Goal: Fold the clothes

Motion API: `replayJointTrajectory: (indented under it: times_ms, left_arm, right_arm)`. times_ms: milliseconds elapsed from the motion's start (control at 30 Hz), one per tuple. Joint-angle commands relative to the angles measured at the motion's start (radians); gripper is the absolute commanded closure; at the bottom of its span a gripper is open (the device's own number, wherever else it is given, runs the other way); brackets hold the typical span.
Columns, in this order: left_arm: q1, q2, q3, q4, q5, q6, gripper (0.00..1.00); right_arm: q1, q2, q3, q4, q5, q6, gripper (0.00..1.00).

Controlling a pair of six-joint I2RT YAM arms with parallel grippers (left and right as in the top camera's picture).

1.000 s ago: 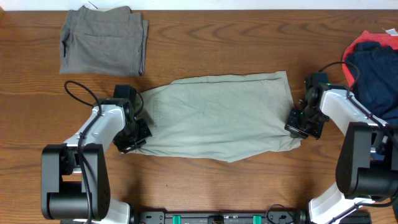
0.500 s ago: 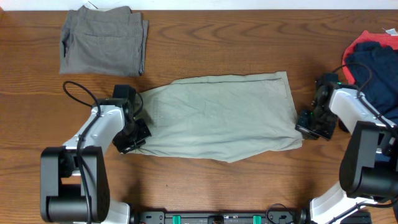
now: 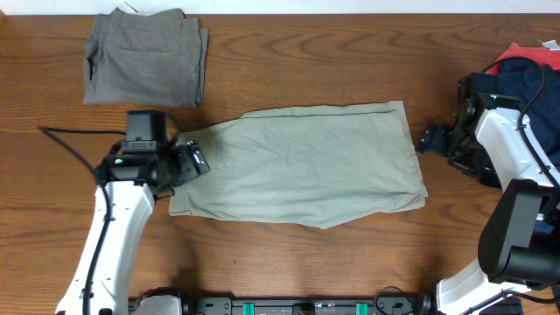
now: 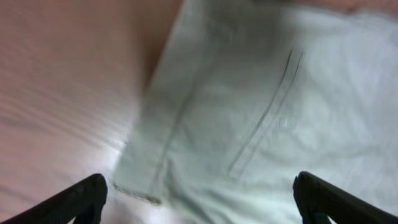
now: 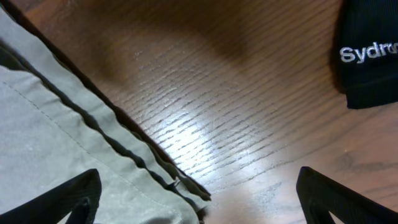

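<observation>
A light sage-green garment (image 3: 306,171) lies folded flat across the middle of the table. My left gripper (image 3: 194,162) hovers over its left end, open, with nothing between the fingers. From the left wrist, the cloth (image 4: 261,112) and a pocket seam fill the space under the open gripper (image 4: 199,205). My right gripper (image 3: 431,138) stands open just off the garment's right edge, apart from it. In the right wrist view the gripper (image 5: 199,205) spans the hemmed corner (image 5: 62,137) and bare wood.
A folded grey garment (image 3: 144,57) lies at the back left. A heap of navy and red clothes (image 3: 525,79) sits at the right edge behind my right arm. Its dark item with white lettering (image 5: 370,56) shows in the right wrist view.
Both grippers have opened and let go of the green garment. The left one rose and moved back along the left end; the right one drew away to the right and back.
</observation>
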Motion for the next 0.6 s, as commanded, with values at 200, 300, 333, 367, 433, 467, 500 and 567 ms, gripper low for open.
replayJointTrajectory:
  times_ms: [200, 300, 333, 367, 433, 467, 500, 567]
  left_arm:
    - [0.212, 0.096, 0.021, 0.132, 0.296, 0.216, 0.02]
    - [0.261, 0.146, 0.024, 0.15, 0.376, 0.259, 0.02]
    - [0.274, 0.164, 0.024, 0.155, 0.409, 0.282, 0.02]
    - [0.283, 0.183, 0.024, 0.16, 0.446, 0.303, 0.02]
    - [0.29, 0.217, 0.024, 0.162, 0.491, 0.331, 0.02]
    - [0.29, 0.232, 0.024, 0.162, 0.491, 0.331, 0.02]
    - [0.29, 0.249, 0.024, 0.163, 0.49, 0.334, 0.02]
    - [0.29, 0.278, 0.024, 0.164, 0.491, 0.346, 0.02]
  right_arm:
    - [-0.003, -0.019, 0.01, 0.011, 0.014, -0.001, 0.01]
    - [-0.003, -0.019, 0.01, 0.011, 0.014, -0.001, 0.01]
    - [-0.003, -0.019, 0.01, 0.011, 0.014, -0.001, 0.01]
    - [-0.003, -0.019, 0.01, 0.011, 0.013, -0.001, 0.01]
    - [-0.003, -0.019, 0.01, 0.013, 0.01, 0.0, 0.01]
    - [-0.003, -0.019, 0.01, 0.015, 0.01, -0.001, 0.01]
    - [-0.003, -0.019, 0.01, 0.014, 0.01, -0.001, 0.01]
    - [-0.003, -0.019, 0.01, 0.014, 0.01, -0.001, 0.01]
